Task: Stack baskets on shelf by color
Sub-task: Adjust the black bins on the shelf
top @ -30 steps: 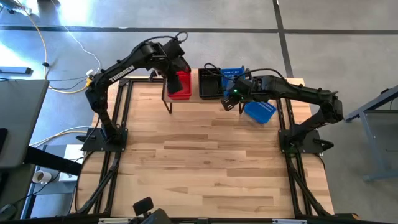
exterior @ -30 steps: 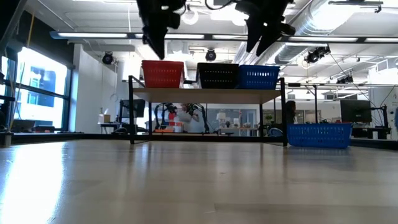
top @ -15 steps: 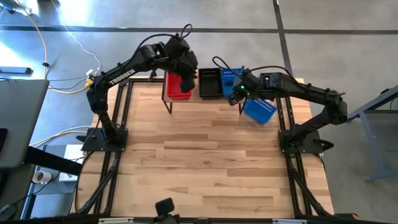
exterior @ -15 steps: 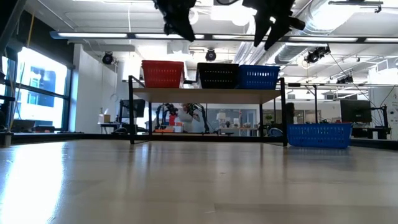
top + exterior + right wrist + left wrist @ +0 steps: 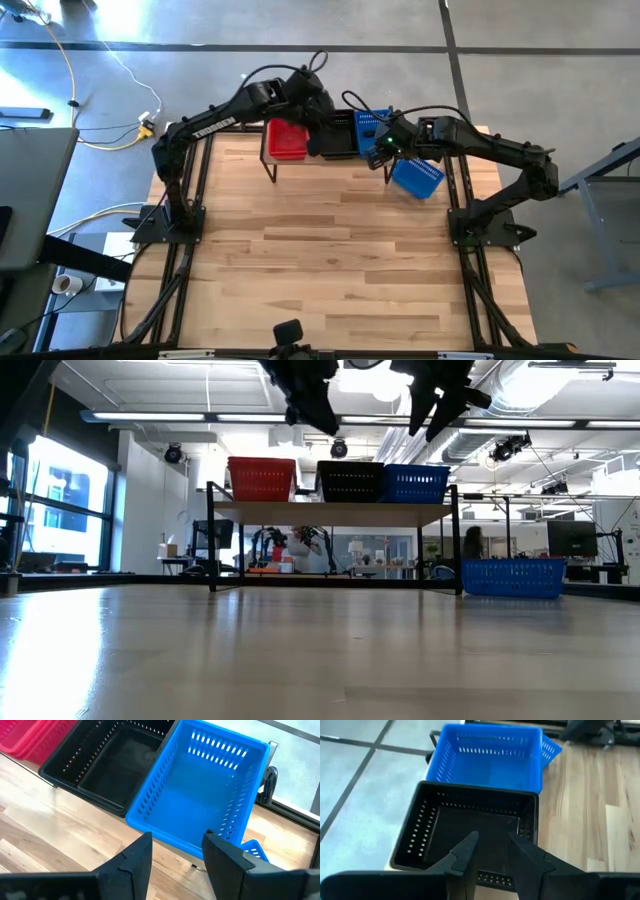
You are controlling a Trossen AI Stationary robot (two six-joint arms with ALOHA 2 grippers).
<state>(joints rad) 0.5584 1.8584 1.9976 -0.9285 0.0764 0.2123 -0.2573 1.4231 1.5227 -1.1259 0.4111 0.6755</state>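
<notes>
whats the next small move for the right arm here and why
Probably swing the right gripper off the shelf toward the loose blue basket on the table beside it. Its fingers are open and empty above the blue basket on the shelf, so that stray basket seems left to stack.

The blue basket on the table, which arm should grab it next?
Probably the right arm. The loose blue basket lies on the table beside the shelf, right under that arm, whose gripper hovers nearby, jaws open and empty. The left gripper is over the black basket, farther away.
</notes>
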